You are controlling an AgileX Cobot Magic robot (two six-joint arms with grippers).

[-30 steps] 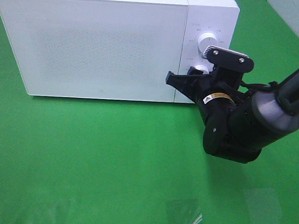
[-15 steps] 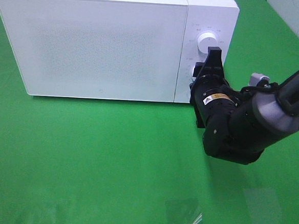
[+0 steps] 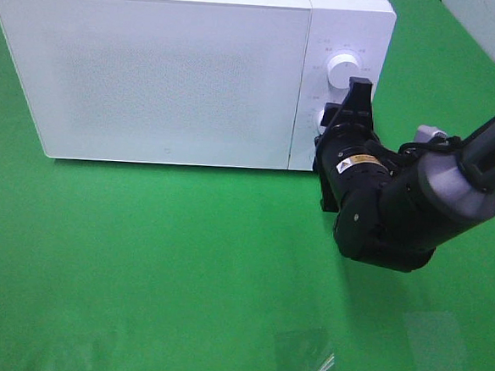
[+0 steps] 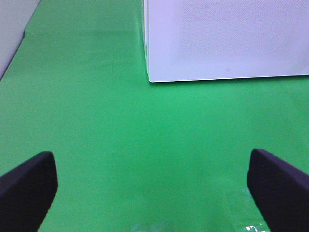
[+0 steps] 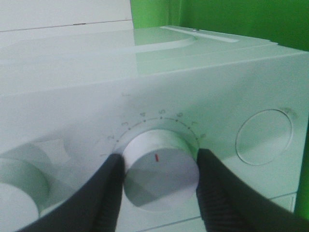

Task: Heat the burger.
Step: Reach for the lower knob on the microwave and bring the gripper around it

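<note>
The right gripper (image 3: 339,115) is clamping its two fingers (image 5: 108,193) on both sides of the lower dial (image 5: 161,166) of the microwave (image 3: 352,23). Compared with one second ago, the wrist is now standing turned by about a quarter: before, the jaws were lying flat across the control panel, and now they are standing upright. In my judgement this means the arm is winding the timer, so the heating is being started. The red mark (image 5: 156,157) on the dial is pointing toward the printed numbers around it. The door (image 3: 154,69) is closed, and the burger is not showing in any view; probably it is sitting inside, but I cannot confirm this. The left gripper (image 4: 154,188) is hanging fully spread over the green table (image 3: 141,254), holding nothing.
</note>
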